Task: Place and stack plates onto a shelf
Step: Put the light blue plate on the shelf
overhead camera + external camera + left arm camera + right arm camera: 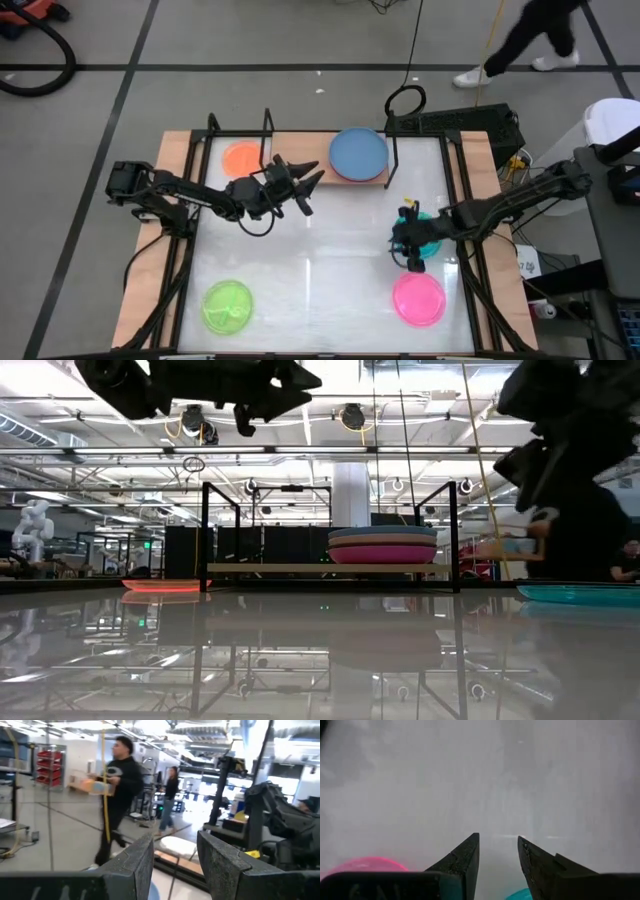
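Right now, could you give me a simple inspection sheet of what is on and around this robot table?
Surface: white glossy tabletop with wooden edges.
Job's things: shelf at the far edge, with a blue-topped plate stack; orange plate, lime green plate, hot pink plate and teal plate on the table.
Clutter: nothing seen.
Grippers: left gripper open, empty, raised near the shelf; right gripper open, hovering by the teal plate.
Cables: loops on the floor behind the table.
Surroundings: a person walking past.
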